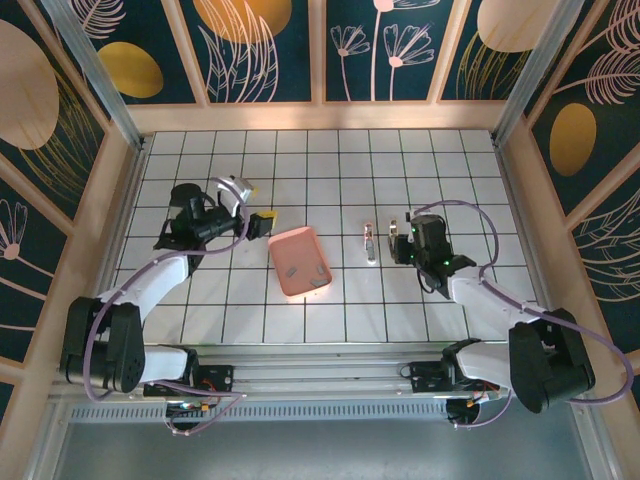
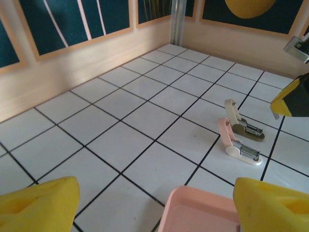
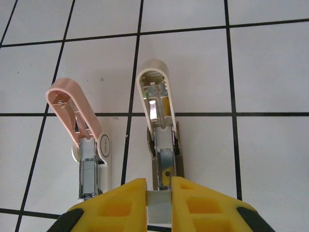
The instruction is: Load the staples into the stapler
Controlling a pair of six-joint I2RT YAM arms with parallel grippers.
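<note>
Two mini staplers lie hinged open side by side on the tiles: a pale pink and white stapler and a beige one. My right gripper is shut on a short grey block of staples, held at the near end of the beige stapler's open metal channel. My left gripper hangs open over the far edge of the salmon-pink tray, with nothing between its fingers. Small grey-brown strips lie in the tray.
The salmon-pink square tray sits mid-table between the arms, left of the staplers. Wooden walls fence the white tiled floor on the far, left and right sides. Bare tiles stretch behind the staplers and in front of the tray.
</note>
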